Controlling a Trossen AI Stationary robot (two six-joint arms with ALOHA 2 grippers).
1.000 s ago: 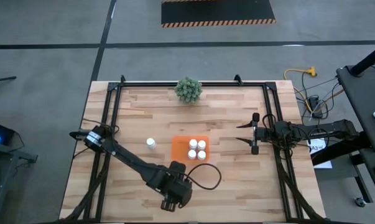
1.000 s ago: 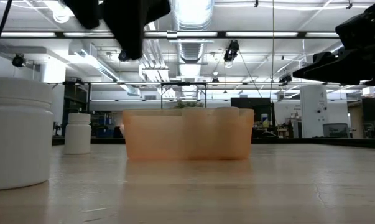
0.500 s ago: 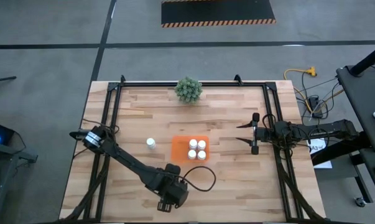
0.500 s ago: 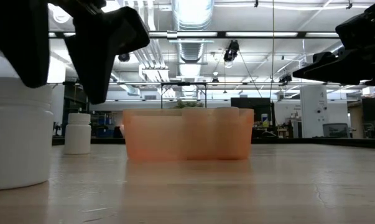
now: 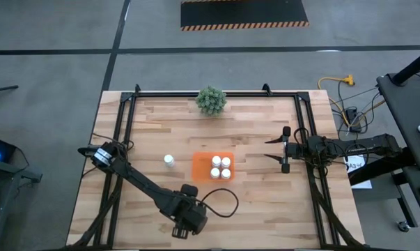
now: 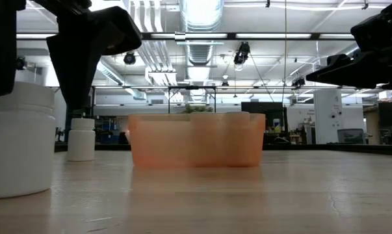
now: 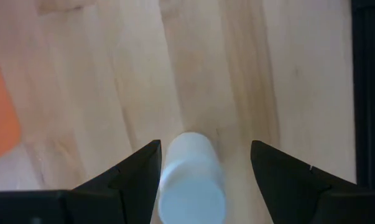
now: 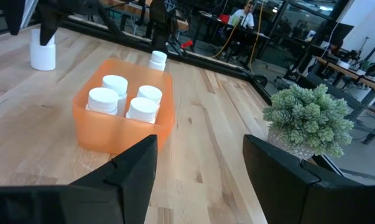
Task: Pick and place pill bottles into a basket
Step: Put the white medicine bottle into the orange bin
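Shifted leftward along the near edge, the left gripper (image 7: 203, 180) is held downward, fingers spread wide astride a pill bottle (image 7: 192, 177). Four bottles (image 8: 125, 99) are seated in the basket (image 5: 201, 167); right gripper (image 5: 285, 150) is parked open.

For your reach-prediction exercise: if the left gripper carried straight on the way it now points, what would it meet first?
Most likely the white pill bottle standing between the open jaws of the left gripper, with the wooden table under it. Depth is unclear.

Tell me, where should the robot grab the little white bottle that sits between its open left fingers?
Best bet: around the bottle's round side, coming straight down from above. It stands upright on the table, and the left gripper already has one open finger on each side.
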